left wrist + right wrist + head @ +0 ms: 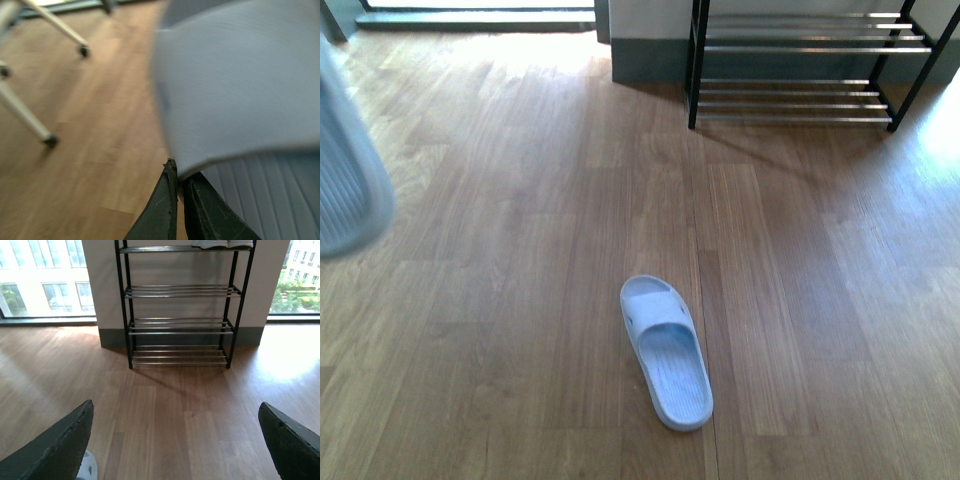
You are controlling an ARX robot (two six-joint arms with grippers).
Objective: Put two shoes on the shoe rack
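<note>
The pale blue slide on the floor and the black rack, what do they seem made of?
Pale blue slide: probably moulded rubber or foam, matte, with ribbed footbed. Black-framed shoe rack: likely metal, thin dark posts, shiny chrome-looking bars reflecting light.

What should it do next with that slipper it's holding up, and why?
Probably carry it toward the shoe rack, which stands ahead to the right: the left gripper is shut on one pale blue slide, raised off the floor. The other slide lies there, for later.
</note>
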